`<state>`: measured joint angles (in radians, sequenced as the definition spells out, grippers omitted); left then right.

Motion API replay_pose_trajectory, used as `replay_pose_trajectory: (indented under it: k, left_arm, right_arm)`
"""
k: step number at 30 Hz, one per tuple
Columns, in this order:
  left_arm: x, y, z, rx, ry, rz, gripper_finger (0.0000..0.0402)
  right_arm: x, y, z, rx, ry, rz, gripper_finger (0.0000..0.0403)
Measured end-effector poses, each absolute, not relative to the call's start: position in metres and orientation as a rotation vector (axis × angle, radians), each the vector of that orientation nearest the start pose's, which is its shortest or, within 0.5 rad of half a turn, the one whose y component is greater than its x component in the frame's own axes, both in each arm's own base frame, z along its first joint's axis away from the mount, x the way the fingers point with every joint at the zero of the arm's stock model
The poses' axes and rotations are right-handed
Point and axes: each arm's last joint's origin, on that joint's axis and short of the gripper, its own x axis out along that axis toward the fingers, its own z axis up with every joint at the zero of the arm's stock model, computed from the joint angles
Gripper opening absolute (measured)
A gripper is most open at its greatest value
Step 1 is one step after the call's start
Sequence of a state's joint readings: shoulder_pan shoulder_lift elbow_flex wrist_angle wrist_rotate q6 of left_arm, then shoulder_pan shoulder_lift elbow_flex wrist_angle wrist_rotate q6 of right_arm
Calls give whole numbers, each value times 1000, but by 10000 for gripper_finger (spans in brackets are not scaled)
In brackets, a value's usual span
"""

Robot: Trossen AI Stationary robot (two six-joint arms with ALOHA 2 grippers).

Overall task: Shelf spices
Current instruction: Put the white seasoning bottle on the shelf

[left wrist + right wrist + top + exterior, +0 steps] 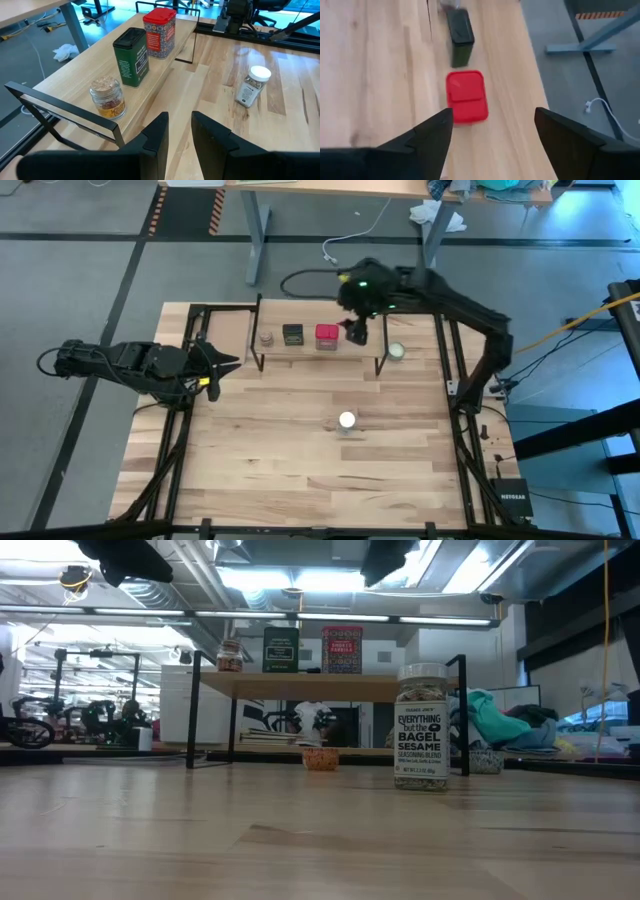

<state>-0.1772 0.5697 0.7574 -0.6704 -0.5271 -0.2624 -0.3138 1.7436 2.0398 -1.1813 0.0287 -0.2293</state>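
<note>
The shelf (300, 356) stands on its thin black legs at the table's far side. Three spices stand on it in a row: the tan-grey round jar (106, 97), the dark square tin (131, 57) and the red square box (466, 96). The clear white-lidded jar (347, 421) stands upright on the tabletop, nearer than the shelf (320, 687). My right gripper (493, 115) hangs open above the shelf's right part, just right of the red box (326, 334), touching nothing. My left gripper (180, 125) waits off the shelf's left end with a narrow gap between its fingers.
A small pale round bowl stands on the table just right of the shelf. Black frame rails run along the table's left and right sides (455, 395). Bare planks (280, 450) stretch from the white-lidded jar (421, 730) toward the near edge.
</note>
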Motion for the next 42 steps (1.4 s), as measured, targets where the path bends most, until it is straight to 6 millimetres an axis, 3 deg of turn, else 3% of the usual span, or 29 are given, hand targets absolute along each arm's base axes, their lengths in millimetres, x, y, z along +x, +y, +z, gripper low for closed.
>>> replay_pose_trajectory:
  k: [3, 6, 12, 16, 22, 26, 31, 36, 42]
  left_arm:
    - [110, -5, 308, -85, 407, 399, 76]
    - [110, -5, 307, -79, 409, 398, 76]
    - [110, -5, 307, -74, 411, 397, 76]
    - [110, -5, 307, -64, 411, 395, 76]
    - [111, -5, 308, -75, 404, 396, 76]
    - [111, -5, 308, -76, 401, 396, 76]
    - [111, -5, 308, -75, 401, 395, 76]
    - [111, -5, 308, -75, 401, 395, 76]
    - [111, -5, 308, -76, 401, 396, 76]
  right_arm:
    - [308, -88, 440, -53, 846, -208, 286]
    - [304, -58, 445, -27, 820, -142, 286]
    - [326, 7, 412, -74, 908, -106, 286]
    - [334, 36, 372, -89, 1003, -159, 286]
    - [327, 52, 315, 53, 1190, -216, 291]
    - [330, 68, 290, 148, 1189, -119, 304]
    - [334, 80, 276, 208, 1142, -50, 329]
    - [334, 79, 267, 226, 1154, -93, 355]
    - [340, 80, 241, 217, 1234, -105, 358]
